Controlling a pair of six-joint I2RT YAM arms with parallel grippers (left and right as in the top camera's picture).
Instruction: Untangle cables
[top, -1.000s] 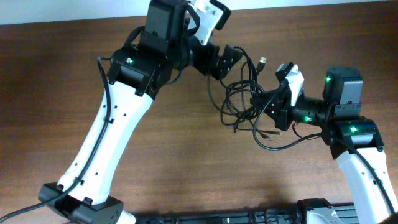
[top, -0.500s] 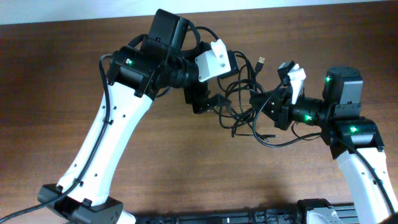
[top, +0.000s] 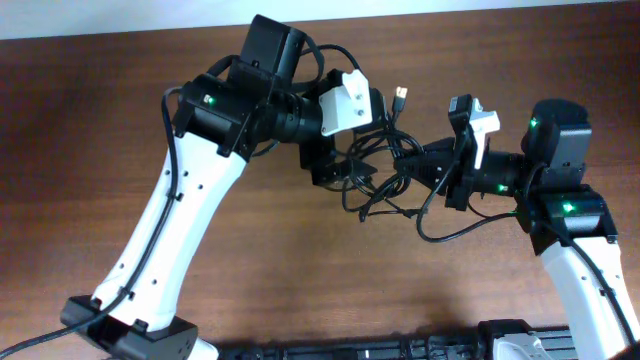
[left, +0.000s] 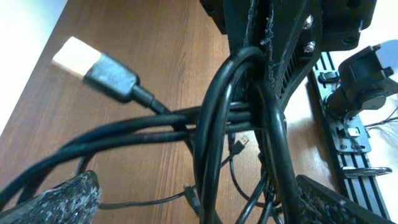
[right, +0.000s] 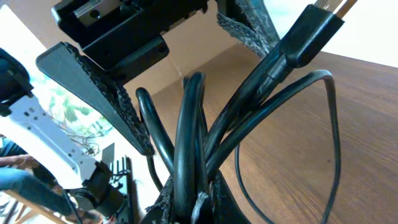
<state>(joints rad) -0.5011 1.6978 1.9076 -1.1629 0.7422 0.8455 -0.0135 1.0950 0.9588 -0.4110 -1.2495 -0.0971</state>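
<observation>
Above the middle of the brown wooden desk (top: 290, 270), the thin black cables (top: 385, 165) hang as one knotted clump between the two arms. They appear lifted off the surface. The right end effector (top: 425, 170) is clamped together on several strands at once; its own wrist view shows them bunched and pinched between its fingers. The left end effector (top: 348, 172) has its fingers spread wide and straddles the same bundle without pinching anything, the strands running across the gap between its textured pads (left: 59, 199). One flat black plug with a pale metal tip (top: 401, 96) pokes free at the far side of the clump. By my reading the task is at an early stage: one end is loose, but the loops cross and wrap each other, and no cable lies apart by itself. Nearly everything is left to do: picking a single strand, drawing it out, and laying each cord down separately.
</observation>
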